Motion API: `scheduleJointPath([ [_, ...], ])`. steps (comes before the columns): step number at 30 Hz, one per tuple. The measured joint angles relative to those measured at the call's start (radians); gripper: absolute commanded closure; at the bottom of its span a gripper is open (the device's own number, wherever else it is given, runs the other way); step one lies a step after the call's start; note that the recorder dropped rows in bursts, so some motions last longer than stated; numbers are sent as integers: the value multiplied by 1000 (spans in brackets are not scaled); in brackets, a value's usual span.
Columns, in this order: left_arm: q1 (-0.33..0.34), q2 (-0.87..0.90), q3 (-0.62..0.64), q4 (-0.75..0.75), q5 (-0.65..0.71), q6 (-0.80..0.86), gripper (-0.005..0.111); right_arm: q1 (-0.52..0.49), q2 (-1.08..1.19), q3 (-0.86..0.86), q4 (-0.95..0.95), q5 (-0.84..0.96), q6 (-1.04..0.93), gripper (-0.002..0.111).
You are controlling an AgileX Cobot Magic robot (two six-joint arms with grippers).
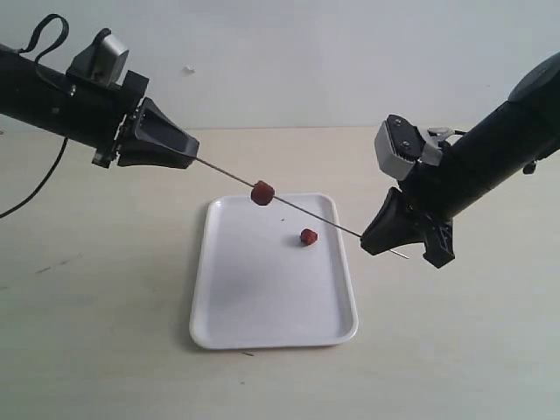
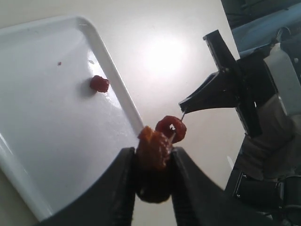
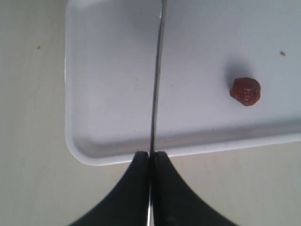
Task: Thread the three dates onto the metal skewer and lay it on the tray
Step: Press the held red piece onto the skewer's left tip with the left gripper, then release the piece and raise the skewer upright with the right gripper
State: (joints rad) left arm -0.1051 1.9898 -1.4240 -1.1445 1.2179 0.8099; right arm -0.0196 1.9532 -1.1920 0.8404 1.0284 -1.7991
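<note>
Where the left gripper [image 1: 185, 151] ends, its jaws are pressed onto a wrinkled brown date [image 2: 153, 149], narrowed only as far as the fruit allows. Out of that grip the metal skewer [image 1: 226, 176] runs slantwise, raised above the white tray [image 1: 262, 306], to the right gripper [image 3: 151, 159]. That gripper's jaws are clamped tight on the thin rod, and a short end pokes out behind them. A second date [image 1: 262, 192] sits threaded on the skewer, nearer the left gripper than the right, over the tray's rim. The third date [image 1: 308, 236] lies loose on the tray, beneath the skewer and clear of it.
</note>
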Motion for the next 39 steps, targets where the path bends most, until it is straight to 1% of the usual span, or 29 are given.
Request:
scheduleJointPath([
  [15, -55, 0, 0, -5, 0, 17, 80, 0, 0, 0, 54, 4, -18, 108],
  [26, -55, 0, 0, -11, 0, 17, 80, 0, 0, 0, 121, 10, -26, 108],
  [35, -61, 0, 0, -19, 0, 21, 80, 0, 0, 0, 127, 10, -29, 108],
  [37, -63, 0, 0, -20, 0, 21, 79, 0, 0, 0, 127, 10, -29, 108],
  [39, -63, 0, 0, -22, -4, 21, 72, 0, 0, 0, 127, 10, -29, 108],
])
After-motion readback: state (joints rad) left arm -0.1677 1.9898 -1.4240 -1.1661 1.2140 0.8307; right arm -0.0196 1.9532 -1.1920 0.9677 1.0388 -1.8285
